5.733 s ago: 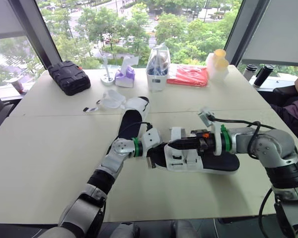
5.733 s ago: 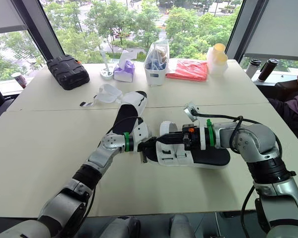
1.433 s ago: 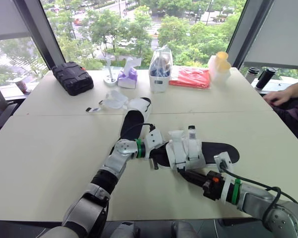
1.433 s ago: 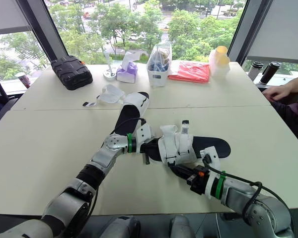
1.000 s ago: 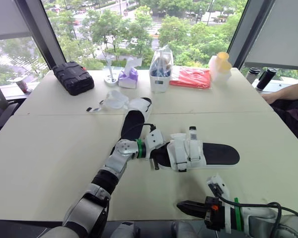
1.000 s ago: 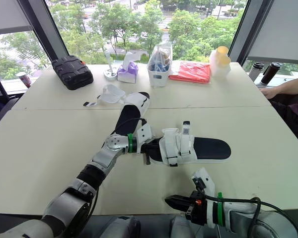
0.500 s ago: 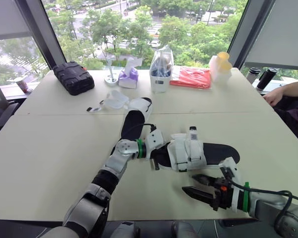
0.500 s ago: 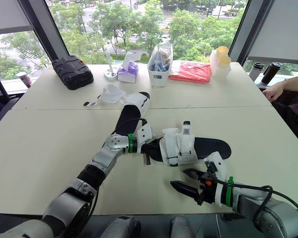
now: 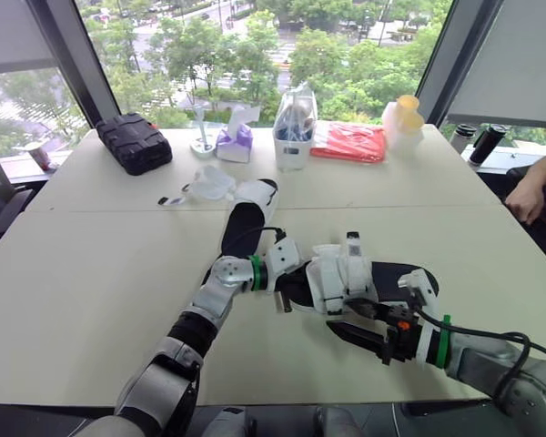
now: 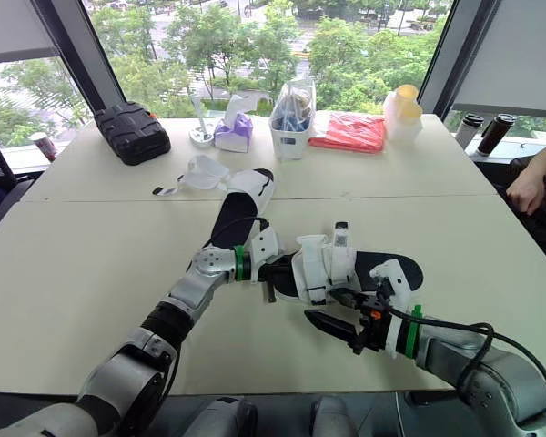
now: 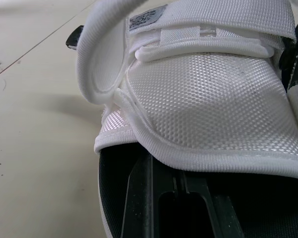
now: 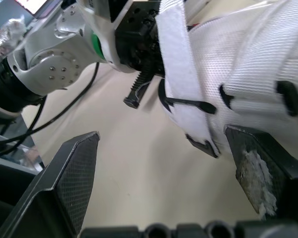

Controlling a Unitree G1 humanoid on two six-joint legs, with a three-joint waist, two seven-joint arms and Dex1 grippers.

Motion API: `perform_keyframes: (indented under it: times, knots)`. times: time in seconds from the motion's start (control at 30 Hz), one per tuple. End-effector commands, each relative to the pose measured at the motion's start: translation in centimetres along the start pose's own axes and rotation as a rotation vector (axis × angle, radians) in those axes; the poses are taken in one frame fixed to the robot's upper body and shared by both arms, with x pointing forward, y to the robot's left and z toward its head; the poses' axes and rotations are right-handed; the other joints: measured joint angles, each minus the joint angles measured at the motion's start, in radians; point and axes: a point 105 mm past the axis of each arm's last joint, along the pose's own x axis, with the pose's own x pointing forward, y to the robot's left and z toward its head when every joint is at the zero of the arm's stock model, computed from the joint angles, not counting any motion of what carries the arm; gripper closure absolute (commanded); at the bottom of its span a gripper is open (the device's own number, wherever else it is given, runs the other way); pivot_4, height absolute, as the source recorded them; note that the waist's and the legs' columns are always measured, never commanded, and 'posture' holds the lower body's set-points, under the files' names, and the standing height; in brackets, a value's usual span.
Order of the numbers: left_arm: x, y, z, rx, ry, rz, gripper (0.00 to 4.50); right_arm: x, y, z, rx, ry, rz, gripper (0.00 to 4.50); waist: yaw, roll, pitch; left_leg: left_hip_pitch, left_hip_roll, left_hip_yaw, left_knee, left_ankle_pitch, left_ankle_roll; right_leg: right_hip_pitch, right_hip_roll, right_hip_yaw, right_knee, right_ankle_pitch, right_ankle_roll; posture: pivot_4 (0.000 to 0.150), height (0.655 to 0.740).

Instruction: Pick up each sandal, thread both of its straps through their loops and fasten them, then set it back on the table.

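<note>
- The near sandal (image 9: 369, 276) lies across the middle of the pale surface (image 9: 91, 273), with its toe toward the robot's left and its heel toward the right. Whether its sole rests flat or is slightly raised cannot be told.
- Its footbed is black and its upper is white. One strap end (image 9: 350, 244) with a dark tab stands up above the upper.
- The left end effector (image 9: 289, 280) rests closed on the toe end of the near sandal. In the left wrist view, a black finger (image 11: 144, 198) lies on the footbed, under the white mesh upper.
- The right end effector (image 9: 357, 324) hovers just in front of the white upper, on the robot's side of it and very close to it. Its jaws are spread wide and hold nothing.
- In the right wrist view the two fingers (image 12: 77, 173) stand well apart, with a white strap running between them.
- The far sandal (image 9: 246, 218) lies on the surface beyond the left arm, with its white straps loose at the far end.
- Along the window edge stand a black case (image 9: 133, 142), a purple tissue box (image 9: 229, 142), a clear container (image 9: 291, 127), a red packet (image 9: 349, 142) and yellow-capped bottles (image 9: 400, 118).
- A person's hand (image 9: 530, 195) rests at the right edge.
</note>
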Motion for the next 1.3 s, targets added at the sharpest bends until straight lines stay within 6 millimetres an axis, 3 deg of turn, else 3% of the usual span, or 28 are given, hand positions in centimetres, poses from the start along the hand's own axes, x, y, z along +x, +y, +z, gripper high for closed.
perform_keyframes:
  times: [0.03, 0.17, 0.23, 0.3, 0.47, 0.5, 0.8, 1.03, 1.3]
  knots:
    - [0.6, -0.9, -0.5, -0.007, 0.016, -0.034, 4.5, 1.2, 0.9, -0.1, 0.013, -0.005, 0.059, 0.16, -0.002, 0.0, 0.0, 0.0, 0.0, 0.0, 0.0, 0.0, 0.0, 0.0, 0.0, 0.0, 0.0, 0.0, 0.0, 0.15, 0.74]
    - [0.5, -0.9, -0.5, -0.009, 0.017, -0.027, 4.5, 1.7, 0.6, -0.6, 0.037, -0.001, 0.055, 0.16, -0.005, -0.001, -0.001, 0.001, 0.001, 0.0, 0.0, 0.0, 0.0, 0.0, 0.001, 0.0, 0.0, 0.0, 0.0, 0.15, 0.74]
    - [0.4, -0.9, -0.6, -0.009, 0.017, -0.026, 4.5, 1.8, 0.4, -0.7, 0.039, 0.0, 0.051, 0.68, -0.008, 0.0, -0.002, 0.002, 0.002, 0.0, 0.0, 0.0, 0.0, 0.001, 0.002, 0.0, 0.001, 0.0, 0.0, 0.15, 0.74]
    - [0.4, -0.9, -0.6, -0.01, 0.018, -0.024, 4.5, 1.9, 0.2, -0.6, 0.051, -0.01, 0.047, 1.48, -0.009, 0.0, -0.003, 0.002, 0.002, 0.0, 0.0, 0.0, 0.0, 0.002, 0.002, 0.0, 0.001, 0.0, 0.0, 0.15, 0.74]
    - [0.4, -0.9, -0.6, -0.01, 0.017, -0.02, 4.5, 2.2, 0.0, -1.2, 0.049, 0.018, 0.047, 4.14, -0.008, 0.001, -0.004, 0.002, 0.002, 0.0, 0.0, 0.0, 0.0, 0.001, 0.002, 0.0, 0.001, 0.0, 0.0, 0.15, 0.74]
    - [0.4, -0.9, -0.6, -0.01, 0.017, -0.019, 4.5, 2.2, 0.0, -1.3, 0.048, 0.023, 0.047, 4.46, -0.003, 0.001, -0.004, 0.001, 0.001, 0.0, 0.0, 0.0, 0.0, 0.001, 0.001, 0.0, 0.001, 0.0, 0.0, 0.15, 0.74]
    - [0.4, -0.9, -0.7, -0.012, 0.018, -0.015, 4.5, 1.8, 0.7, -1.3, 0.067, 0.019, 0.073, 4.46, -0.001, 0.001, -0.004, 0.0, 0.0, 0.0, 0.0, 0.0, 0.0, 0.0, 0.001, 0.0, 0.0, 0.0, 0.0, 0.15, 0.74]
    - [0.5, -0.8, -0.7, -0.009, 0.02, -0.018, 4.5, -0.1, 3.9, -3.4, 0.093, 0.157, 0.19, 4.46, 0.001, 0.001, -0.004, 0.0, 0.0, -0.001, 0.0, 0.0, 0.0, 0.0, 0.001, 0.0, 0.0, 0.0, 0.0, 0.15, 0.74]
    - [0.5, -0.8, -0.7, -0.004, 0.022, -0.02, 4.5, -1.8, 5.5, -3.4, 0.085, 0.213, 0.241, 4.46, 0.002, 0.001, -0.004, 0.0, 0.0, -0.001, 0.0, 0.0, 0.001, 0.001, 0.0, -0.001, -0.003, 0.0, 0.001, 0.15, 0.74]
